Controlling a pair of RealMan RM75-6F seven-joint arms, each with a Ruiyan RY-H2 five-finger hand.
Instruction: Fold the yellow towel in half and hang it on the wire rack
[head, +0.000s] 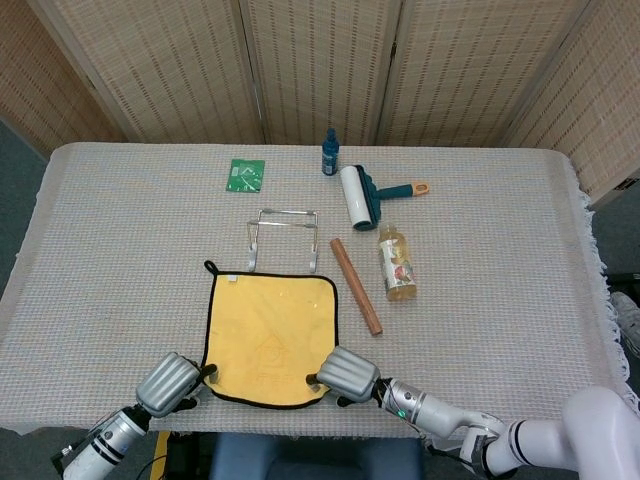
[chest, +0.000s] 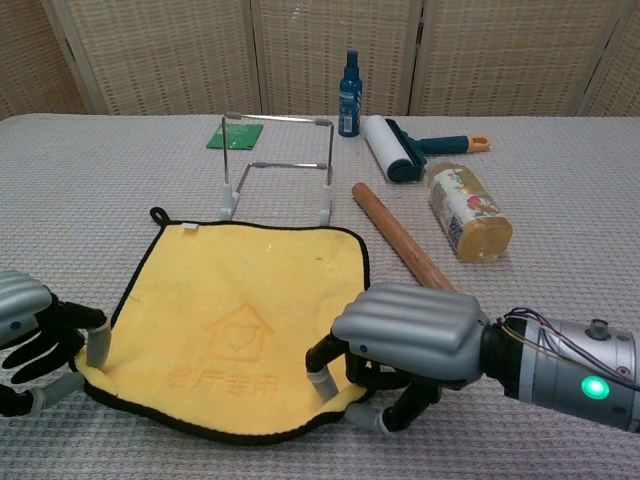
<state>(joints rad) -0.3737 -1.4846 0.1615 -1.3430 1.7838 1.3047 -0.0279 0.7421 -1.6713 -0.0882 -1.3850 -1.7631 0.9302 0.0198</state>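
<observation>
The yellow towel (head: 268, 335) (chest: 240, 315) lies flat near the table's front edge, black-trimmed, with a house logo. My left hand (head: 168, 382) (chest: 28, 335) pinches its near left corner, one finger on top and the thumb below. At the near right corner my right hand (head: 347, 372) (chest: 405, 335) grips the cloth, which bunches and lifts slightly between finger and thumb. Just behind the towel's far edge the wire rack (head: 283, 238) (chest: 278, 165) stands upright and bare.
A wooden stick (head: 356, 285) lies right of the towel, with a yellow-filled bottle (head: 396, 262) beside it. Further back are a lint roller (head: 358, 197), a blue spray bottle (head: 329, 153) and a green board (head: 245, 174). Folding screens stand behind the table.
</observation>
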